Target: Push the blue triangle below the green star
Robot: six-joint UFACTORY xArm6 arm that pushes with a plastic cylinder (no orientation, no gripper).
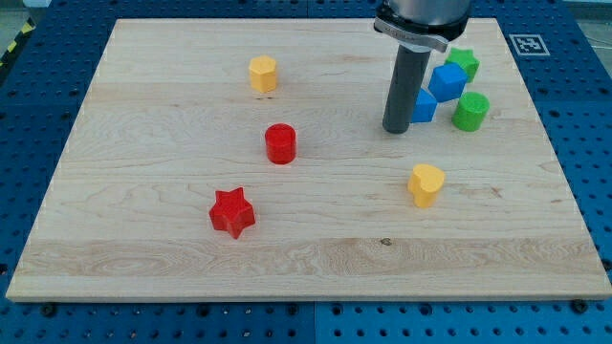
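Note:
The blue triangle (425, 105) lies at the view's upper right, partly hidden behind my rod. My tip (396, 129) rests on the board touching or just beside the triangle's left side. The green star (464, 63) sits above and to the right of the triangle, near the board's top edge. A blue cube (447, 80) lies between the star and the triangle, touching or nearly touching both. A green cylinder (470, 112) stands just right of the triangle.
A yellow hexagon (263, 73) sits at upper middle-left. A red cylinder (280, 143) is near the centre. A red star (232, 212) lies lower left. A yellow heart (426, 183) lies below the tip. The wooden board (143, 143) ends close to the right cluster.

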